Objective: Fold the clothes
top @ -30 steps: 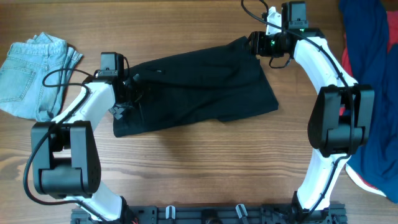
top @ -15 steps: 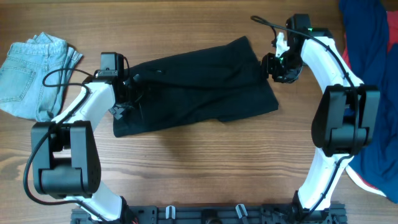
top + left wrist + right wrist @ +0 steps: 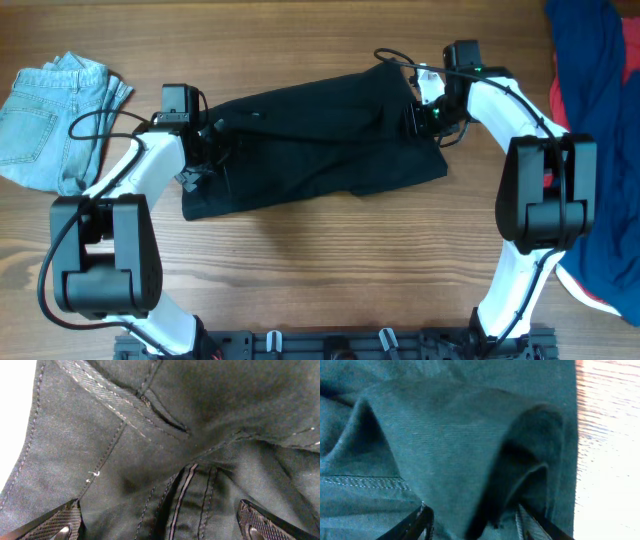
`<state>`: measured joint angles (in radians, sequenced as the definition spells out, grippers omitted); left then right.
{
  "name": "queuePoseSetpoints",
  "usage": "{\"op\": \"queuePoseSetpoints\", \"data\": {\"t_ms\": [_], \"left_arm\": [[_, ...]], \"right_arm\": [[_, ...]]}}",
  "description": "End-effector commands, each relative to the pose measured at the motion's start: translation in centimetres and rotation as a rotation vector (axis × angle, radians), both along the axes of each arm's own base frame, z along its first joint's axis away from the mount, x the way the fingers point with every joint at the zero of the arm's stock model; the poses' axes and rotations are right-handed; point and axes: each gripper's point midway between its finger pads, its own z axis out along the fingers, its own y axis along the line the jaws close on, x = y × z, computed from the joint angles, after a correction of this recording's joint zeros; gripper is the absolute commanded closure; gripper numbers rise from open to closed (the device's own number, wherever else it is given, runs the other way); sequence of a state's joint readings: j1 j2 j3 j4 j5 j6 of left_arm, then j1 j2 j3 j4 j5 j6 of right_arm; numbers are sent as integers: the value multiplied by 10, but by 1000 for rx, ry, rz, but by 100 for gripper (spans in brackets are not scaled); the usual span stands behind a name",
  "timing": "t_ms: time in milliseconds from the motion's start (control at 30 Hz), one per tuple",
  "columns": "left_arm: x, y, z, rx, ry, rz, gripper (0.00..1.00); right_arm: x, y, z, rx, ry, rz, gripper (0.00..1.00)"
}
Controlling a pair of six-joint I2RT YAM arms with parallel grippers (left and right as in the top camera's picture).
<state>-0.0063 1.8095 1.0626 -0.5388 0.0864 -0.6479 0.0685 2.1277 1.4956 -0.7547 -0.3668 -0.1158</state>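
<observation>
The clothes' big black garment [image 3: 310,140] lies spread across the middle of the table. My left gripper [image 3: 205,158] rests on its left end, open wide. In the left wrist view both pads [image 3: 60,522] press on seamed black cloth [image 3: 165,445] and nothing is pinched between the left gripper's [image 3: 160,527] fingertips. My right gripper [image 3: 420,118] sits at the garment's right edge. In the right wrist view a raised fold [image 3: 465,455] of the cloth runs between the right gripper's [image 3: 475,522] fingers, which stand apart with a dark gap at the right finger.
A light-blue denim garment [image 3: 55,120] lies folded at the far left. A navy-and-red garment [image 3: 600,130] covers the right edge of the table. Bare wood [image 3: 330,260] shows in front of the black garment.
The right gripper has come from beyond the garment's far right corner down and toward me onto its right edge, and its jaws have narrowed around a fold. The left arm has not moved.
</observation>
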Motion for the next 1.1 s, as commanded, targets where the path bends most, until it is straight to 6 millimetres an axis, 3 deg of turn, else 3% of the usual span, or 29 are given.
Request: {"op": "queuePoseSetpoints", "data": {"t_ms": [0,133,167,367,633,967,1067], "left_arm": [[-6,5,-4,12,16,-4,0],[-6,5,-4,12,16,-4,0],[-6,5,-4,12,16,-4,0],[-6,4,-4,12,17,-4,0],[-6,4,-4,9,17,-5,0],[-6,4,-4,9,16,-5,0],[-6,4,-4,9,16,-5,0]], "right_arm": [[-2,16,10,49,-22,40,64],[-3,16,10,50,-17,33,94],[-3,16,10,50,-13,25,96],[2,9,18,46,-21,-28,96],[29,-8,80,59,-227,-66,96],[31,-6,81,75,-231,-76,95],[30,-6,81,75,-224,-76,91]]}}
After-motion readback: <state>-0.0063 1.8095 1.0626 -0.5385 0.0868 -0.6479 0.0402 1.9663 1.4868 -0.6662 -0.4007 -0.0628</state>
